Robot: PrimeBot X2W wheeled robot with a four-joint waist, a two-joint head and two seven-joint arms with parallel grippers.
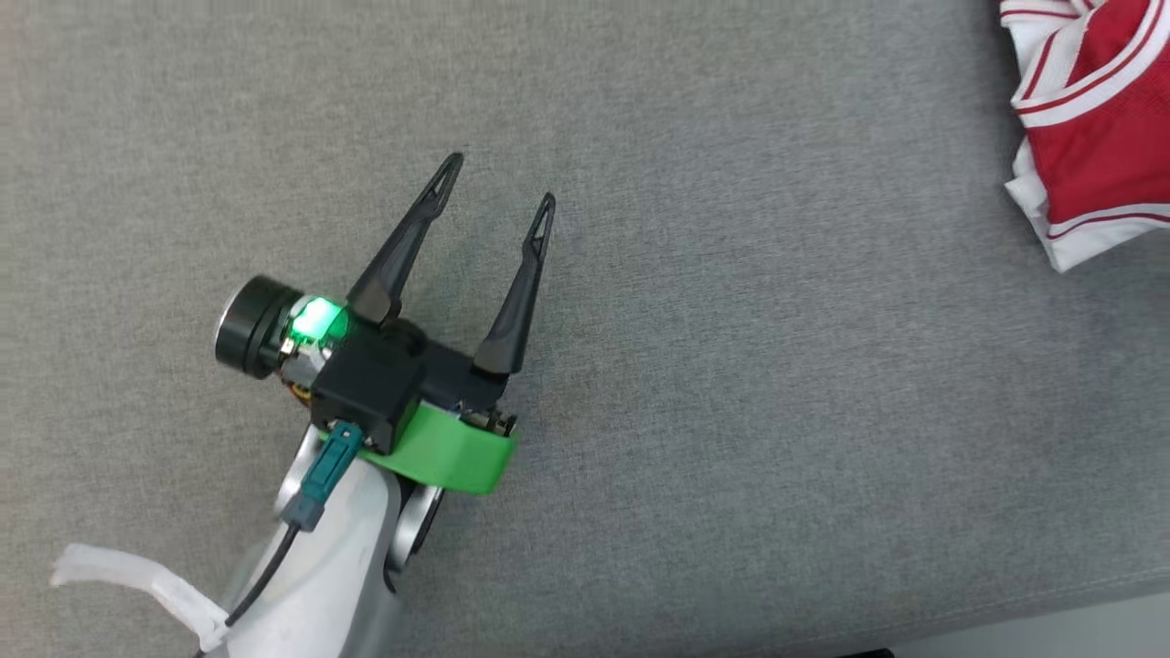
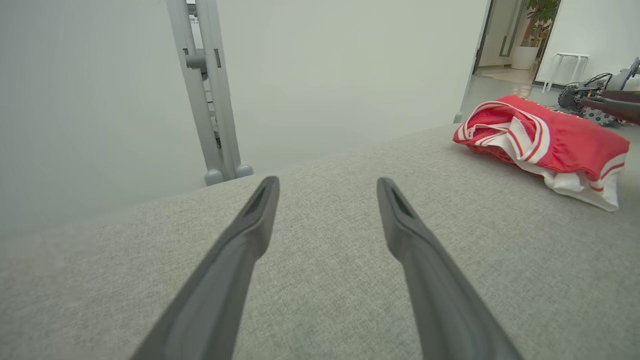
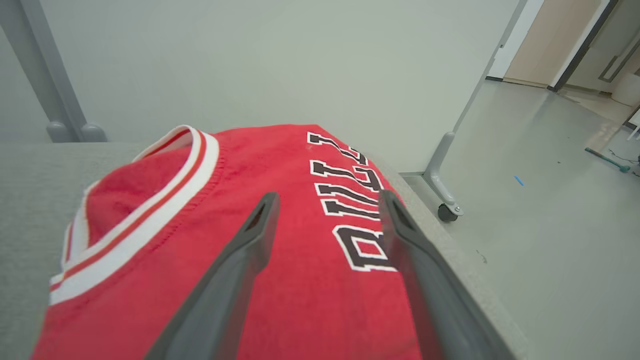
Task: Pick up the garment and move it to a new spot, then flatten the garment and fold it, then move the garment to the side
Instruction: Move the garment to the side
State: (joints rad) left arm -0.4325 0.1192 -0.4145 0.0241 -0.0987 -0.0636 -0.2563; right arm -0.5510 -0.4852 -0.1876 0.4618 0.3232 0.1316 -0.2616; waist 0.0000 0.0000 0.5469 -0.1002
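Observation:
The garment [image 1: 1097,119] is a red jersey with white and red trim, lying folded at the far right of the grey fabric surface [image 1: 731,366]. In the left wrist view the garment [image 2: 550,142] lies off to the right, well apart from the fingers. My left gripper [image 1: 501,183] hovers over the grey surface at centre left, open with nothing between its fingers. In the right wrist view my right gripper [image 3: 327,200] stands open just above the garment [image 3: 280,280], its fingers spread over the black lettering, gripping nothing.
The surface's right edge [image 3: 480,280] drops to a pale floor [image 3: 550,200] beside the garment. A wheeled grey stand leg [image 3: 442,200] stands there. Grey upright posts [image 2: 205,100] rise behind the surface's far edge. A white strip [image 1: 137,585] hangs by my left forearm.

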